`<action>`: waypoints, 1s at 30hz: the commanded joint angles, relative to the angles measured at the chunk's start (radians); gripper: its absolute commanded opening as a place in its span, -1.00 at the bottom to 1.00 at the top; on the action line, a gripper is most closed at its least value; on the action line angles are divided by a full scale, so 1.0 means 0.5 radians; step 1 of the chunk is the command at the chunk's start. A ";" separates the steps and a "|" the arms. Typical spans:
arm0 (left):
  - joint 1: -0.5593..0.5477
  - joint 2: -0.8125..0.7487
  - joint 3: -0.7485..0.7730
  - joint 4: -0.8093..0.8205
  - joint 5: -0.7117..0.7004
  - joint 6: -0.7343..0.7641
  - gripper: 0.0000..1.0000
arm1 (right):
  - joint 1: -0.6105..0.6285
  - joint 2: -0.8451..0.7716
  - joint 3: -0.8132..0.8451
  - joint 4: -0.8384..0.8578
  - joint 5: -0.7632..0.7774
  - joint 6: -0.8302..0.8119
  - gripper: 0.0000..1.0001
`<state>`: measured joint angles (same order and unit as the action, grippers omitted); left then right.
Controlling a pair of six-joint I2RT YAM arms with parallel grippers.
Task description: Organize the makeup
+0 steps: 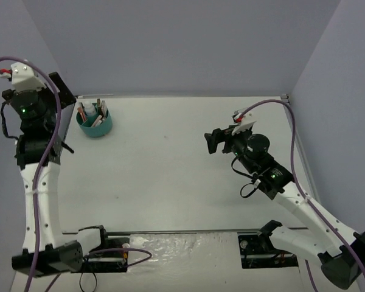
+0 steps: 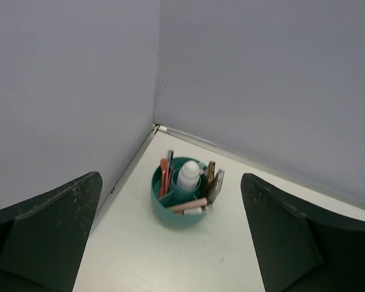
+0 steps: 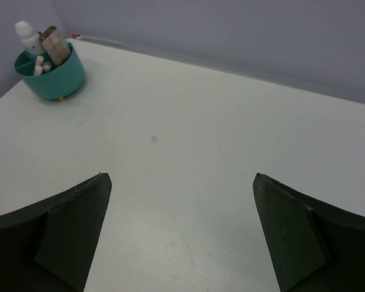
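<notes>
– Makeup (image 1: pixel 92 113) first: where is it?
– All of it that I can see stands in the round teal tub (image 1: pixel 96 128), at the far left corner of the counter (image 1: pixel 188 170), close to where the two walls meet.
– What does the tub hold?
– In the left wrist view, a white bottle (image 2: pixel 188 175) stands upright in the middle. Thin brushes (image 2: pixel 165 175) lean in the left compartment. A pinkish-brown palette (image 2: pixel 210 175) and a dark-framed compact (image 2: pixel 218 185) stand on edge at the right. A pink stick (image 2: pixel 187 205) lies across the near compartment, with a white-tipped one just beside it.
– And the left jaws?
– Spread wide, gripping nothing. They hang high at the left, short of the corner. The tub shows between the two fingers (image 2: pixel 45 237), lower down and ahead, well apart from both.
– And the right jaws?
– Also wide open and empty. They sit over the right half of the counter and face left. In that wrist view the tub is far off at the upper left, beyond the left finger and outside the gap.
</notes>
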<state>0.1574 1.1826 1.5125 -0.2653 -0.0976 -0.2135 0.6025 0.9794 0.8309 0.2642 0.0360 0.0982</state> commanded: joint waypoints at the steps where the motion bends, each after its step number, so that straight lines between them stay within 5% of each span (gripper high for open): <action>1: 0.001 -0.428 -0.228 -0.502 0.001 -0.044 0.94 | -0.009 -0.266 0.008 -0.065 0.465 0.066 1.00; 12: -0.404 -0.925 -0.716 -0.792 0.184 -0.113 0.94 | 0.007 -0.594 -0.091 -0.176 0.802 0.153 1.00; 30: -0.557 -1.126 -1.107 -0.601 -0.249 -0.110 0.94 | 0.023 -0.517 -0.091 -0.146 0.909 0.097 1.00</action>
<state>-0.1123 0.5971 0.9411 -0.6481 -0.1780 -0.2661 0.6048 0.6943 0.7738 0.1077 0.4556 0.1564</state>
